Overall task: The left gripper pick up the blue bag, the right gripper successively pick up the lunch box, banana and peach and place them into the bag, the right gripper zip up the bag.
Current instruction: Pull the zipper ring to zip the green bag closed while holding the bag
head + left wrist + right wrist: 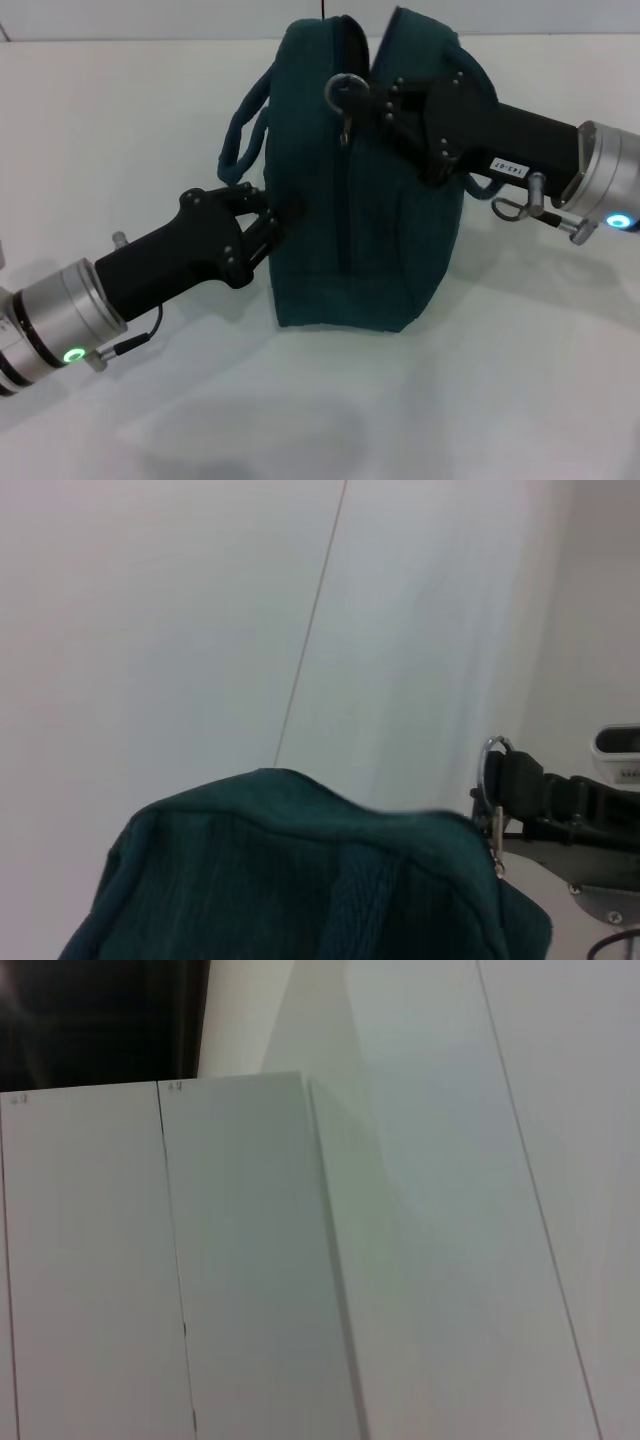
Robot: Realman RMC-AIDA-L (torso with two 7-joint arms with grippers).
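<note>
The left gripper [268,225], at seven o'clock, is closing its fingers at the side of the blue bag [350,200], which stands upright at centre on the white table [500,400]. At one o'clock, the right gripper [372,100] pinches the bag's ring zipper pull [346,92].

The blue bag [350,190] hides whatever it holds; no lunch box, banana or peach can be seen. The left gripper [268,228] is closing its fingertips at the bag's side, so their spread is unclear. The right gripper [385,100] meets the ring pull [345,92] at the bag's top, its fingertips lost against the dark fabric. Both arms are cut off by the head view's edges. The left wrist view cuts off the bag's lower part.
</note>
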